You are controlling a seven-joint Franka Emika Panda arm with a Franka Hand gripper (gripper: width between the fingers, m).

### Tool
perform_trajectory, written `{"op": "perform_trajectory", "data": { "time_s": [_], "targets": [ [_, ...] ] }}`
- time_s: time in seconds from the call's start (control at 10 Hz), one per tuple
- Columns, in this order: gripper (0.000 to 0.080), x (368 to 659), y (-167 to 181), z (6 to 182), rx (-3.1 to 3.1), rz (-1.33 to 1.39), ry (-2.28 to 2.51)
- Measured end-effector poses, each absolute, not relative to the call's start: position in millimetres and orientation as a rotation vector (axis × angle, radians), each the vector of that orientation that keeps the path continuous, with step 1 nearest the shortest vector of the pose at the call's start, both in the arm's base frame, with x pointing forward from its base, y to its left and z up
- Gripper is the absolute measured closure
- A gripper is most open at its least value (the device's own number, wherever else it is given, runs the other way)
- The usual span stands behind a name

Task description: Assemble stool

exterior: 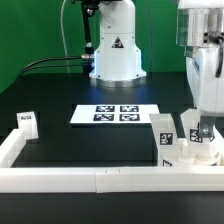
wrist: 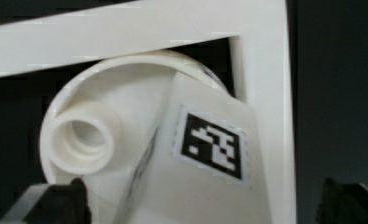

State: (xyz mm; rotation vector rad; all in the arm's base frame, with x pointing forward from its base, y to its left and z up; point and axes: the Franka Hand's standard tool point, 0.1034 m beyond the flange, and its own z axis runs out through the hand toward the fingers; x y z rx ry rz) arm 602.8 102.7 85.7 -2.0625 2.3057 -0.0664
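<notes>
The seat disc [wrist: 101, 125] looks like moulded white plastic, smooth, with a soft satin sheen along its rounded rim. The square tag [wrist: 211, 148] is flat black-and-white print, matt like paper. A leg [exterior: 162, 133] shows the same smooth white plastic, and so does the border rail [exterior: 100, 180]. The table [exterior: 50, 100] is black and matt. The marker board [exterior: 82, 117] is thin, flat, matt white
</notes>
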Motion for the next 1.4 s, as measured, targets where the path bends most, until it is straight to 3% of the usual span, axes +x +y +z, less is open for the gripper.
{"op": "perform_trajectory", "data": {
  "time_s": [0.2,0.7,1.0,1.4],
  "targets": [
    [0.0151,604.2,113.6,98.6,-2.379,-0.078,1.953],
    [0.0151,601.2,113.1,97.9,-2.667,-0.091,1.558],
    [0.0151,602.1,116.4,120.0,-2.878,-0.1,1.095],
    [0.0151,602.6,111.9,118.7,-3.025,-0.114,0.665]
  ]
}}
